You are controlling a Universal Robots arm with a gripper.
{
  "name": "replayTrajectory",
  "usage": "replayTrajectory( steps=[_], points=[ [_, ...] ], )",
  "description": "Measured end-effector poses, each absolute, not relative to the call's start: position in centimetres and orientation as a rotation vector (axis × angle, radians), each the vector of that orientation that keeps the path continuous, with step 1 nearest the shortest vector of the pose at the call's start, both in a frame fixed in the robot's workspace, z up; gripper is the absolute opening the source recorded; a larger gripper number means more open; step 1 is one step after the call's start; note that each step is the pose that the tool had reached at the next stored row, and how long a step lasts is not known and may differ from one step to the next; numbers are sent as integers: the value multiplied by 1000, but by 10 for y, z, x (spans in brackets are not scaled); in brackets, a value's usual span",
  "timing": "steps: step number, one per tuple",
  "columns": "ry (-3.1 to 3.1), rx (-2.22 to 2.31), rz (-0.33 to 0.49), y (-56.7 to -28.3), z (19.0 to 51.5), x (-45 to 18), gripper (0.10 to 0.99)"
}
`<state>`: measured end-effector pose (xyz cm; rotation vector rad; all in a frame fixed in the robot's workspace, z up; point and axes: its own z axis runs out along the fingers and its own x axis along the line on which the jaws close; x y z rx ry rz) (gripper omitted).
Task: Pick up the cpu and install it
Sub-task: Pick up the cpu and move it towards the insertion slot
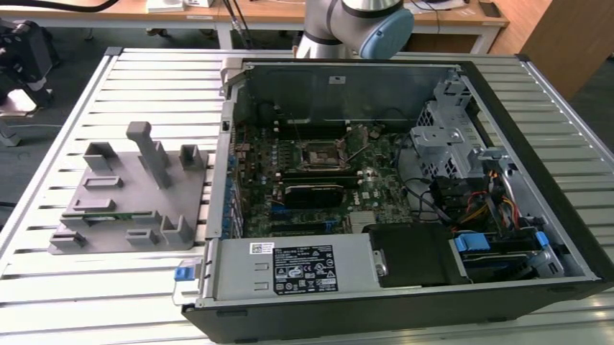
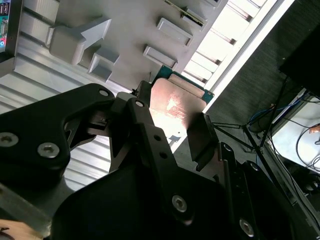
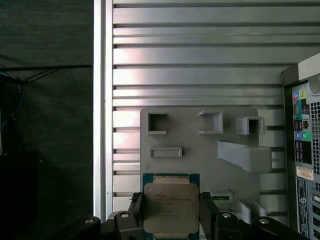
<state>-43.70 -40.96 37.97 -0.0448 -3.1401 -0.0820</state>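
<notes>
Slipping was the main hazard here. The small, thin, square silvery-grey cpu (image 3: 171,207) was pinched by only two opposite edges, so a jolt or a tilt of the wrist could have let it twist or drop. It hung over the grey plastic fixture (image 3: 200,150), near the edge of the slatted metal counter (image 3: 200,50), with dark floor just beyond that edge. A fall there might have struck the fixture's raised blocks or gone off the counter altogether. Too hard a squeeze looked risky as well, since the green board rim around the metal top is thin and could chip or bow. The open black computer case (image 1: 384,180) stood on the same counter just beside the fixture. Its square black-and-metal socket frame (image 1: 318,153) sat low among upright parts and loose cables, so a chip carried askew would likely have seated badly and harmed the contacts.

The black fingers (image 3: 207,215) were closed to the chip's width, one against each side, gripping it and nothing else. In the second wrist view a shiny, tan-tinted face of the cpu (image 2: 175,102) showed between the fingers (image 2: 150,135). It appeared clear of the fixture (image 2: 125,25) beyond it, though by how much could not be told.
</notes>
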Motion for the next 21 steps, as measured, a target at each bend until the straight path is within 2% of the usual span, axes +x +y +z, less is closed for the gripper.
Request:
replayTrajectory(
  steps=[21],
  points=[
    [-3140,-45,-82,-410,385,-437,537]
  ],
)
